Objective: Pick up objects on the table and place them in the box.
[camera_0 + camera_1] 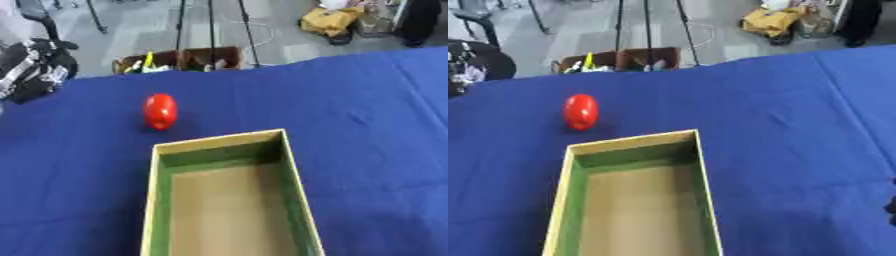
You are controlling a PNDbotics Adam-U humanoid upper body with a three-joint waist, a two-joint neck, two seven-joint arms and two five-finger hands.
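A red rounded object [160,111] lies on the blue tablecloth, just beyond the far left corner of the box. The open box [299,200] has tan cardboard rims, green inner walls and a bare brown floor, and nothing lies inside it. It stands at the near middle of the table and runs off the bottom edge. A small dark shape, my right hand [892,206], shows at the right edge of the right eye view, well clear of the box. My left hand shows at the upper left edge of both views.
The blue table [367,110] stretches wide to the right of the box. Beyond its far edge stand a cardboard carton with odds and ends [179,60] and tripod legs.
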